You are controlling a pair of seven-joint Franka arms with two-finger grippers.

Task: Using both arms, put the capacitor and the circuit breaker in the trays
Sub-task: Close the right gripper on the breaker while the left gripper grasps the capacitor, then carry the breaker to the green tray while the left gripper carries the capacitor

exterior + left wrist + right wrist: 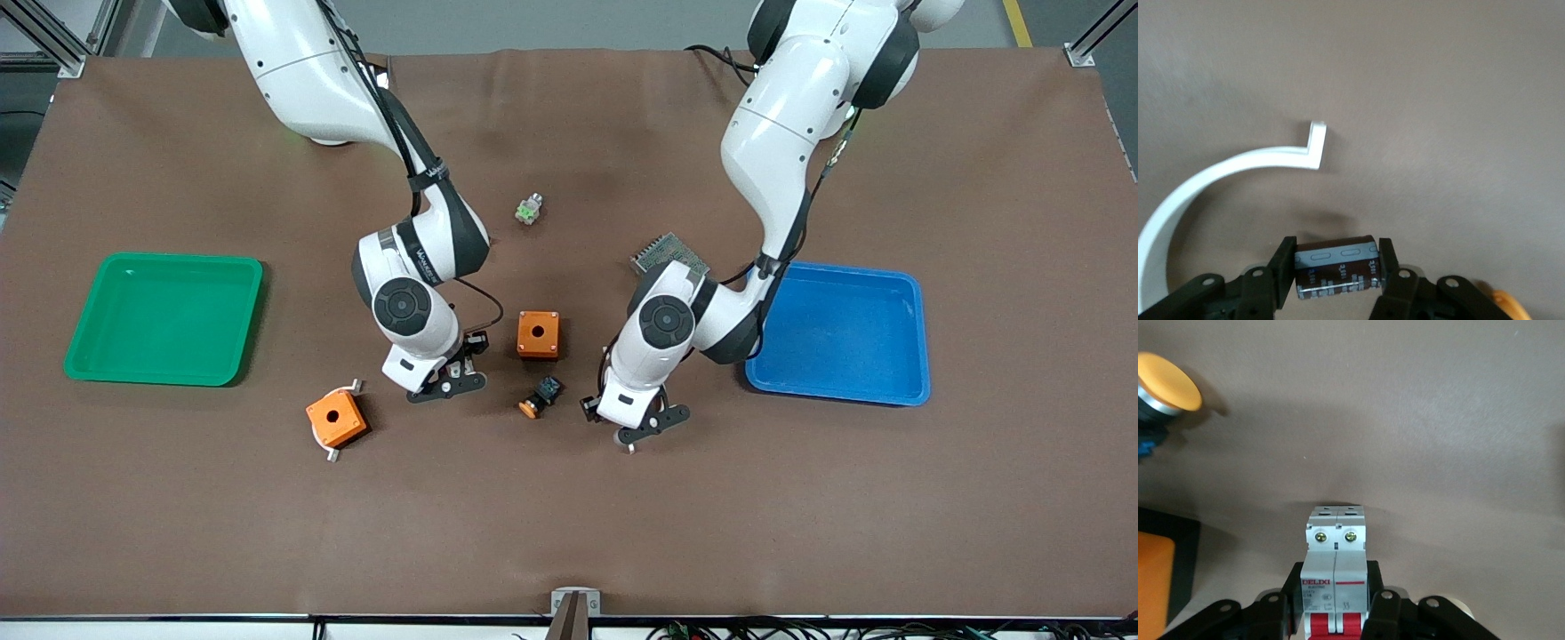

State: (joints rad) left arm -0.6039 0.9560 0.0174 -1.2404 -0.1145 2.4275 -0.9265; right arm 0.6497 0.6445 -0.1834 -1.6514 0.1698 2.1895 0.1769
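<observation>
My left gripper (653, 425) hangs low over the table between the push button and the blue tray. In the left wrist view it (1336, 263) is shut on the capacitor (1336, 270), a small dark block with pale marks, gripped by its ends. My right gripper (447, 382) hangs low over the table beside the orange box. In the right wrist view it (1334, 590) is shut on the circuit breaker (1335, 540), a white-grey block with red levers toward the wrist. Both parts are hidden under the hands in the front view.
A green tray (147, 378) lies at the right arm's end and a blue tray (836, 396) at the left arm's end. Between the grippers are an orange box (538, 333) and an orange-capped push button (540, 396). An orange box with white tabs (336, 418), a green-white part (529, 210) and a grey ribbed board (669, 253) also lie about. A white curved strip (1225, 170) shows near the left gripper.
</observation>
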